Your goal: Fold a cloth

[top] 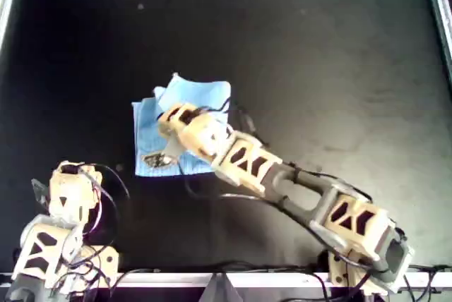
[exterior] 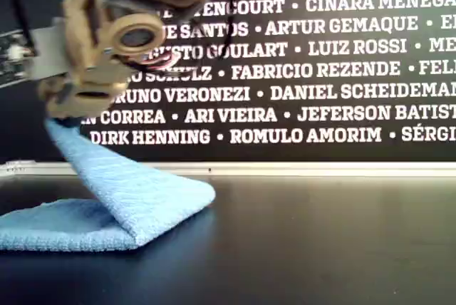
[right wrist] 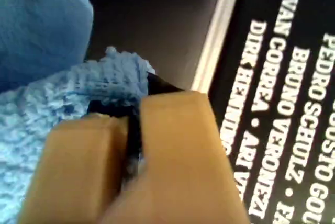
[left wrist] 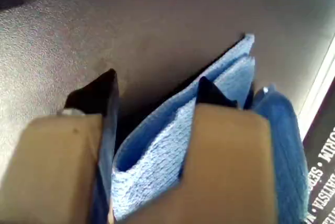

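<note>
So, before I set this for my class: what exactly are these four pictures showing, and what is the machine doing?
It is a pair of robot arms with pincer-like grippers on a black table. The overhead view looks straight down: one arm reaches over a light blue cloth, and the other arm sits off the cloth. The exterior view looks from table level: one corner of the cloth is lifted and the rest lies flat. The last two cameras ride on the grippers. My second gripper pinches a cloth edge. My first gripper has its jaws apart with cloth between; I cannot tell whether it grips.
</note>
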You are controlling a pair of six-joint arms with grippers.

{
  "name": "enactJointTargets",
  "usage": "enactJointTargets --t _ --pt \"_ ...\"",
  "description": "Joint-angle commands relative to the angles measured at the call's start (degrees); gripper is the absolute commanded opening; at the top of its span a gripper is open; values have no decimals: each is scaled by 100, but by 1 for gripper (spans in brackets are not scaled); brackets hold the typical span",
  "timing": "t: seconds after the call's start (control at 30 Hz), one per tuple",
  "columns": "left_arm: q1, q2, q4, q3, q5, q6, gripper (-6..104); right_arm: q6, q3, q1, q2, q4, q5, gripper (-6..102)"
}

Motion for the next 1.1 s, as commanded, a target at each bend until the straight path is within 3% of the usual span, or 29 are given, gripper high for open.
enactJointTargets --t 0.0,0.57,0.9,0.97,1.07 --pt "132 79 0 -176 -26 0 54 18 -571 167 0 -220 -35 -1" --pt "132 79 0 -167 -18 0 54 18 -580 501 -633 -220 -44 4" --pt "132 79 0 -158 -18 0 54 -79 -439 501 -457 -211 53 60" --pt "132 79 0 -158 -18 0 54 -79 -439 483 -422 -114 53 65" --pt "132 79 0 -158 -18 9 54 -97 -404 448 -387 -70 53 65"
